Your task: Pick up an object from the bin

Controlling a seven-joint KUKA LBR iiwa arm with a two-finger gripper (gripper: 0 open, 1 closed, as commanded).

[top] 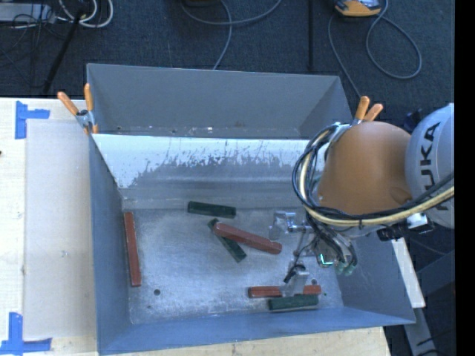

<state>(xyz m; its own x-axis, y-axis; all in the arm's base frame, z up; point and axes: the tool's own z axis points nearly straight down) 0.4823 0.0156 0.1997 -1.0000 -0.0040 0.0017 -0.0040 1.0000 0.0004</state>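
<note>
Camera view from above puts my gripper (299, 273) low in the bin (215, 117), close to its near right corner. It is right over a red-brown bar (276, 292) that lies flat on the floor, roughly parallel to the near wall. I cannot tell whether the gripper is open or closed, nor whether it touches the bar. Nothing can be seen in its hold.

Just beside that bar, on the near-wall side and lying almost parallel to it, is a shorter dark green bar (293, 303). The two seem to touch along part of their length.

Toward the middle of the floor another red-brown bar (247, 238) lies tilted, its right end pointing at my wrist. It crosses over a second dark green bar (231, 248) that sticks out on both sides of it. A third dark green bar (211, 210) lies a little farther back, near the foot of the far wall and almost touching the second one.

Along the left wall, well apart from everything else, a long red-brown bar (132, 248) runs from back to front.

My orange wrist cover (364, 165) and looped cables (306, 170) hang over the bin's right side.
</note>
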